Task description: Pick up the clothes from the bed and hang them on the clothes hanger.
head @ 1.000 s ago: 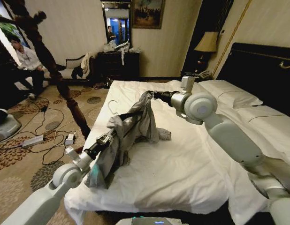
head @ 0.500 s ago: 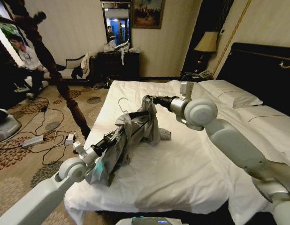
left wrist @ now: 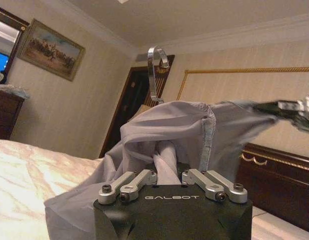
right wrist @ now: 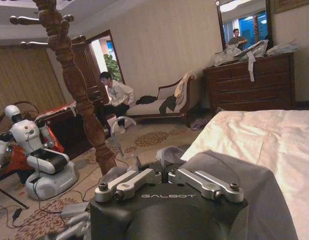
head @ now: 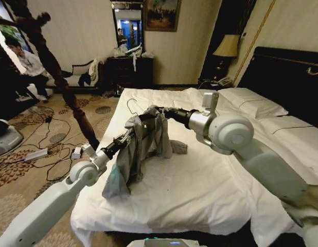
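Grey, thin, creased cloth of the long-sleeved shirt (head: 140, 146) hangs lifted above the near-left part of the large white double bed (head: 200, 180), stretched between the two arms. The left tool (head: 129, 135) reaches in from the near left and, in the left wrist view, its fingers (left wrist: 209, 181) are drawn in around a bunched fold of the cloth, so it appears closed on the shirt. The right tool (head: 158, 111) comes from the right at the shirt's far, upper end; its tips are buried in fabric there, and it is shut, though I cannot tell what exactly it holds. The thin black hanger with a silver wire hook (left wrist: 155, 70) is already inside the garment: the hook rises out above the cloth near the collar. As a judgement, the pick-up is done and threading is well along; the shoulders seem only partly seated, and settling the shirt squarely is what remains. The shirt's long axis runs from its raised far end down toward the near left, its lower hem trailing onto the duvet.
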`<state>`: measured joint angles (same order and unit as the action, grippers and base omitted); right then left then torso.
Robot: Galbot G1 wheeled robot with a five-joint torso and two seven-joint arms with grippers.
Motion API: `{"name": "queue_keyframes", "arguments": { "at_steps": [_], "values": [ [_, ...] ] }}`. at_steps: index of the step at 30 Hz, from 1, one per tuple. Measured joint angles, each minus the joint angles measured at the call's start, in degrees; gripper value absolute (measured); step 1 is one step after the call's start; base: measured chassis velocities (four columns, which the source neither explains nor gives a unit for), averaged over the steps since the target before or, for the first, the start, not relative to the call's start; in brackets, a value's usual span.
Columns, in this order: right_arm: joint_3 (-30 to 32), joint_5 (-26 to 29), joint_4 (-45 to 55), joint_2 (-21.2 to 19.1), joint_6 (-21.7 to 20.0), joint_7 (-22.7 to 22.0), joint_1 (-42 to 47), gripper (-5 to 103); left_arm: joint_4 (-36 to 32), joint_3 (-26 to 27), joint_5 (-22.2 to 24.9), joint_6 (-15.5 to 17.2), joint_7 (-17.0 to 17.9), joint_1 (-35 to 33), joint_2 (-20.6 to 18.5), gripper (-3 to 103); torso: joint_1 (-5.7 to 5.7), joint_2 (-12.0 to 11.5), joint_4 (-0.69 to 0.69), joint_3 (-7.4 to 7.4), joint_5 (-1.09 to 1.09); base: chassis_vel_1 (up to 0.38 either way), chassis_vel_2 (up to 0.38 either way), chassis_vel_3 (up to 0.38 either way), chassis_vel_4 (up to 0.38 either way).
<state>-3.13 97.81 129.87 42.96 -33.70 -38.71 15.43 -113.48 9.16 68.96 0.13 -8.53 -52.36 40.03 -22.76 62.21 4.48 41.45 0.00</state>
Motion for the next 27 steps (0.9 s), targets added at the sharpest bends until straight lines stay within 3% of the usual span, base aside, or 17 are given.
{"name": "queue_keyframes", "arguments": {
  "at_steps": [7,11,14,16,19,25,27],
  "values": [
    [2.6,1.8,3.1,-1.7,0.0,0.0,2.0,0,1.8,-4.0,1.1,0.3,1.2,6.5,1.0,16,-0.01,0.0,-0.03,0.00,-0.02,0.000,0.000,0.000,0.000],
    [5.3,0.7,5.5,-3.9,0.0,0.3,8.7,0,3.0,-5.9,2.9,0.6,1.9,11.0,0.9,16,-0.01,0.0,0.03,0.00,0.02,0.000,0.000,0.000,0.000],
    [5.6,0.2,5.8,-3.9,0.0,0.4,10.1,0,3.4,-5.9,3.5,0.7,2.2,11.8,0.5,16,-0.01,0.0,0.03,0.00,0.02,0.000,0.000,0.000,0.000],
    [5.5,-0.1,6.0,-3.1,0.0,0.7,10.3,0,3.9,-5.6,3.7,0.7,2.7,12.4,0.0,16,-0.01,0.0,-0.06,0.00,0.02,0.000,0.000,0.000,0.000],
    [5.2,0.0,7.0,-3.0,0.0,0.7,10.2,0,4.4,-5.6,3.8,0.8,2.9,13.0,0.3,16,-0.01,0.0,-0.07,0.00,-0.02,0.000,0.000,0.000,0.000],
    [3.8,-1.5,9.5,-3.8,-0.2,1.5,12.2,0,4.8,-4.7,4.1,0.8,3.3,13.5,0.4,16,-0.01,0.0,0.03,0.00,0.00,0.000,0.000,0.000,0.000],
    [2.8,-4.1,9.9,-4.3,-0.4,2.4,14.1,0,4.3,-3.8,5.2,0.8,3.5,13.7,-0.9,16,-0.01,0.0,-0.07,0.00,0.00,0.000,0.000,0.000,0.000]
  ]
}}
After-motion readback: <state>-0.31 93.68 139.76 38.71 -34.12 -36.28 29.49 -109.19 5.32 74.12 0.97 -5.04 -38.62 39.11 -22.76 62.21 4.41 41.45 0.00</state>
